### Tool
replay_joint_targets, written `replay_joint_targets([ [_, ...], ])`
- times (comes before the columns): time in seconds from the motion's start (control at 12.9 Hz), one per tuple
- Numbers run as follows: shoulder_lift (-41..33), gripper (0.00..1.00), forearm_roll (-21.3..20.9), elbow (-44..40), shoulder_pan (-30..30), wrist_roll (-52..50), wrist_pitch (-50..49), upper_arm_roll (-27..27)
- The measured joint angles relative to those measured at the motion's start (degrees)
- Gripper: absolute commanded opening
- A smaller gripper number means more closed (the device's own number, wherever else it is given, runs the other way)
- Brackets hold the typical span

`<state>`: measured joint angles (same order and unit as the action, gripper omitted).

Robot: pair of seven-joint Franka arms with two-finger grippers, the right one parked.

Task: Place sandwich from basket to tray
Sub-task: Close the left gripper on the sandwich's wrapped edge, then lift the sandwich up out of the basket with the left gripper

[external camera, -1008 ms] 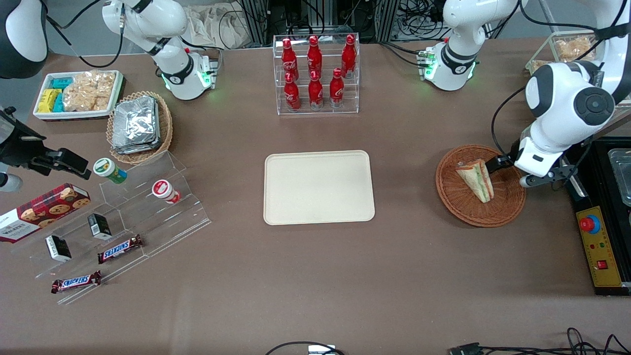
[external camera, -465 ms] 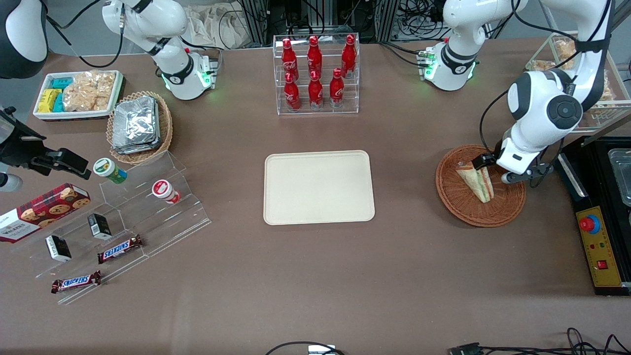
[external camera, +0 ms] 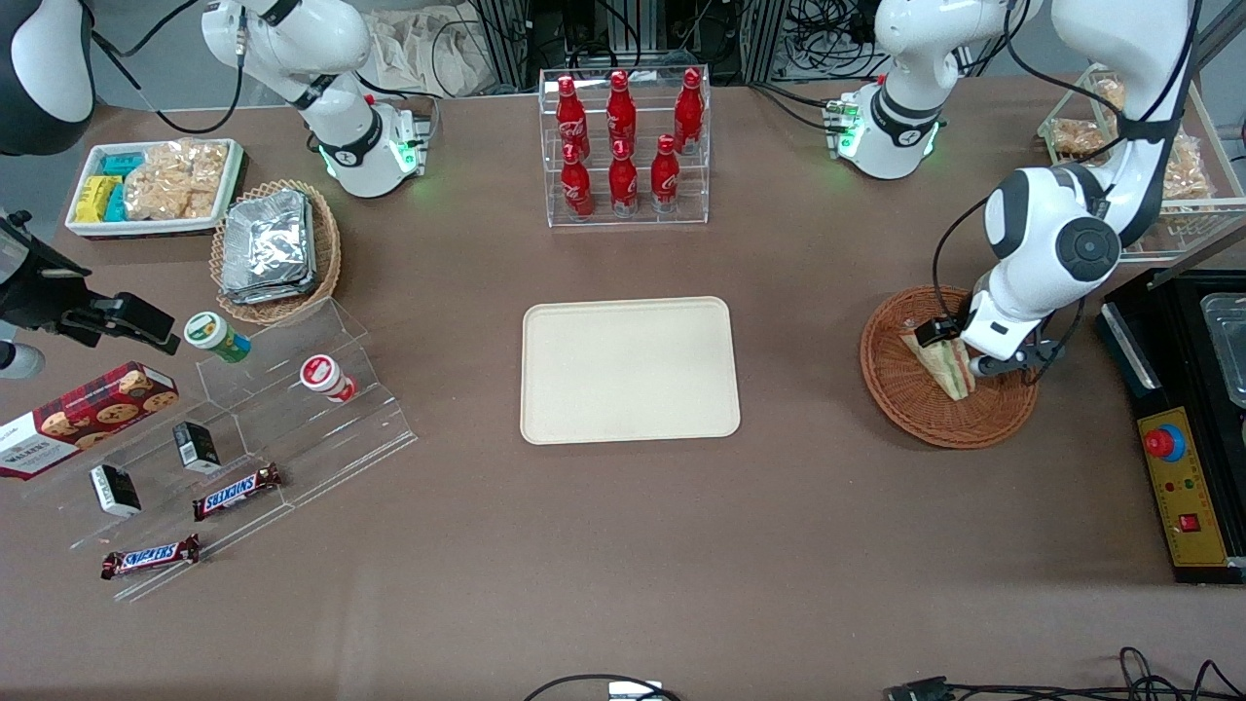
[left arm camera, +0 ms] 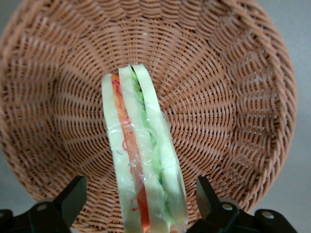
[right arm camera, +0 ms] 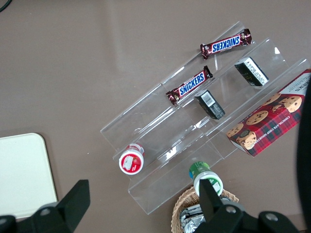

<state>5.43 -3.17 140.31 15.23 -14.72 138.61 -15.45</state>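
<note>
Gripper (external camera: 956, 348) lowering toward basket (external camera: 905, 394), fingers apart above sandwich (external camera: 949, 365).
Sandwich (left arm camera: 141, 160) is seen standing on edge in the basket (left arm camera: 233, 97), fingers still above it, not clamped. Tray (external camera: 630, 370) is well apart at table centre.

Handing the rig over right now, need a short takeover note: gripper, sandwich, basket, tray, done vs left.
Gripper: open, low over the basket, fingers still above the sandwich, not closed on it.
Sandwich: standing on edge in the basket, toward the working arm's end of the table.
Tray: mid-table, nothing on it.
Done: most of the approach.
Left: finish lowering, close on the sandwich, lift, carry to the tray, release.
</note>
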Motion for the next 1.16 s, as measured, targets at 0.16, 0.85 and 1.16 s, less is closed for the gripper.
replay_joint_targets([
  [0.16,1.2,0.79,0.0,0.0,0.0,0.0,0.8,0.0],
  [0.85,2.3,0.14,0.0,-0.4,0.0,0.2,1.6,0.0],
  [1.16,1.0,0.15,-0.1,-5.9,0.0,0.2,-6.8,-0.8],
])
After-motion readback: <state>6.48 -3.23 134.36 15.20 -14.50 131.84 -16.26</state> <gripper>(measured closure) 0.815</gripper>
